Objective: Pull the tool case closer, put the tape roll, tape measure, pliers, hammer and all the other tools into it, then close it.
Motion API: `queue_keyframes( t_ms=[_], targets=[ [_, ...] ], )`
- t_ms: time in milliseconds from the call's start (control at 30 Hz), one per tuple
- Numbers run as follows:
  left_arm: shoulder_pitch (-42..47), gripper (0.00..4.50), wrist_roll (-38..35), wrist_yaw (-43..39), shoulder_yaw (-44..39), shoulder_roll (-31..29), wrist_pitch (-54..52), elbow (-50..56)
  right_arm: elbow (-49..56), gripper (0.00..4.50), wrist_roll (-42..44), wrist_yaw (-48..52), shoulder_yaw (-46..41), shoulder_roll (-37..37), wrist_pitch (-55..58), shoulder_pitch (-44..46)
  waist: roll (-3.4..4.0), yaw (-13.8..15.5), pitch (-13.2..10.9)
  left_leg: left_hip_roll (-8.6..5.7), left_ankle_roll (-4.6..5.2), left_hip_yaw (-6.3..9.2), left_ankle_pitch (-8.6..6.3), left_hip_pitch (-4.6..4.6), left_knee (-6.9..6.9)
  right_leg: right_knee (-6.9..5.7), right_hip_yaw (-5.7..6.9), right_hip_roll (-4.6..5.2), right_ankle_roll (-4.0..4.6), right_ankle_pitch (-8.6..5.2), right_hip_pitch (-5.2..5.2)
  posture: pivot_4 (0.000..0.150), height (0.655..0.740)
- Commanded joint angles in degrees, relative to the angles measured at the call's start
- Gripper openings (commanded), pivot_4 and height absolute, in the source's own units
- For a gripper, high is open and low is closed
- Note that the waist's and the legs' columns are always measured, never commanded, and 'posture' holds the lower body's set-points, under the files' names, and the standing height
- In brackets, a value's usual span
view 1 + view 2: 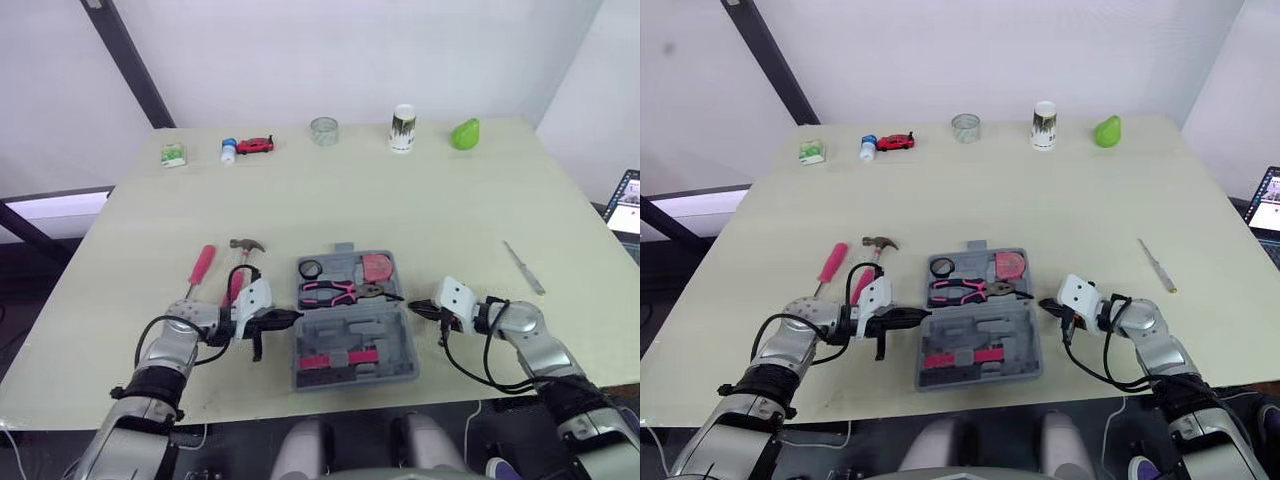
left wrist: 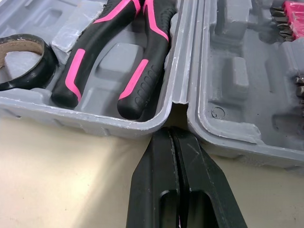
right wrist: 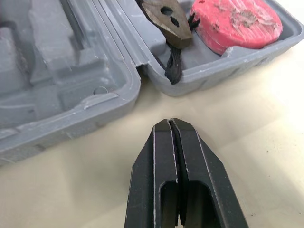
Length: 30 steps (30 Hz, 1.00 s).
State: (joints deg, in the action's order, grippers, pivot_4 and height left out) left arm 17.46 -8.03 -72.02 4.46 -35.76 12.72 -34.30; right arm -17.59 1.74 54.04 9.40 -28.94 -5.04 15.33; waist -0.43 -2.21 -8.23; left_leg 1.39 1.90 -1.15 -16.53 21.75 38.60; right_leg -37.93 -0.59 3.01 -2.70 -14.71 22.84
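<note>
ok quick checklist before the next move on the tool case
1. Grey plastic tool case open: ok.
2. Black tape roll, pink-and-black pliers, red round tape measure inside it: ok.
3. Pink-handled hammer and pink-handled screwdriver packed: not ok, both lie on the beige table left of the case.
4. Slim silver tool packed: not ok, on the table to its right.
5. Left gripper free: ok, shut, empty, tip at the case's hinge gap.
6. Right gripper free: ok, shut, empty, just short of the case.
</note>
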Motion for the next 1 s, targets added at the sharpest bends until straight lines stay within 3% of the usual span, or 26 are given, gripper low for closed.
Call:
queue_keyframes(
  t_ms=[33,333,533,600,667,767,900,1000],
  targets=[
    [-4.11,0.08,-2.99,1.61,-3.87,-2.57,-2.98,7.2,5.54,0.0,5.47,0.46,-4.36,-0.81,1.51,-2.78,-0.06,0.0,-0.04,0.01,0.0,0.01,0.0,0.0,-0.04,0.01,0.01,0.02,0.0,0.0,0.01,0.15,0.74],
    [-16.38,0.08,-11.92,7.96,-14.89,-3.85,-11.25,23.5,16.44,0.0,17.38,-1.55,-15.23,-2.07,8.64,-12.59,-0.13,1.37,-0.13,-0.08,-0.01,0.0,0.0,0.23,-0.12,0.04,-0.06,0.71,-0.01,0.01,0.23,0.15,0.74],
    [-28.5,0.08,-18.78,14.35,-25.24,-1.16,-15.9,30.82,20.49,0.0,24.18,-4.12,-28.18,-3.76,10.03,-22.5,-0.15,1.52,-0.16,-0.1,-0.01,0.0,-0.01,0.24,-0.24,0.19,0.02,0.92,0.0,0.0,0.22,0.15,0.74],
    [-34.13,0.64,-20.67,15.48,-28.46,-0.47,-17.46,34.55,20.58,0.0,24.63,-4.54,-31.72,-4.59,9.79,-26.53,-0.24,1.53,-0.21,-0.11,-0.01,0.0,-0.01,0.25,-0.26,0.25,0.03,0.97,0.0,0.0,0.2,0.15,0.74],
    [-37.91,1.56,-21.67,16.21,-30.54,0.07,-18.21,36.91,20.34,0.0,25.26,-4.97,-34.37,-4.81,9.57,-28.95,-0.25,1.54,-0.2,-0.11,-0.01,0.01,-0.01,0.23,-0.27,0.23,0.04,0.99,0.03,-0.02,0.2,0.15,0.74],
    [-42.52,2.88,-22.87,17.4,-34.27,0.95,-18.46,37.68,18.69,0.77,26.56,-5.46,-38.64,-4.67,8.85,-31.94,-0.24,1.58,-0.22,-0.1,-0.02,0.01,-0.02,0.21,-0.29,0.25,0.02,1.02,0.23,-0.14,0.19,0.15,0.74],
    [-47.01,4.5,-22.65,17.12,-38.45,1.72,-16.34,33.6,14.8,2.49,28.05,-4.91,-43.31,-4.22,7.12,-35.13,-0.28,1.59,-0.23,-0.1,-0.01,-0.01,-0.02,0.21,-0.29,0.3,0.0,1.01,0.24,-0.15,0.19,0.15,0.74],
    [-48.26,4.5,-23.05,16.77,-40.76,1.64,-15.61,31.73,11.14,3.75,28.91,-3.43,-46.07,-4.07,5.31,-36.99,-0.37,1.63,-0.29,-0.11,0.0,-0.05,-0.03,0.23,-0.34,0.41,0.02,0.99,0.23,-0.16,0.19,0.15,0.74]
  ],
)
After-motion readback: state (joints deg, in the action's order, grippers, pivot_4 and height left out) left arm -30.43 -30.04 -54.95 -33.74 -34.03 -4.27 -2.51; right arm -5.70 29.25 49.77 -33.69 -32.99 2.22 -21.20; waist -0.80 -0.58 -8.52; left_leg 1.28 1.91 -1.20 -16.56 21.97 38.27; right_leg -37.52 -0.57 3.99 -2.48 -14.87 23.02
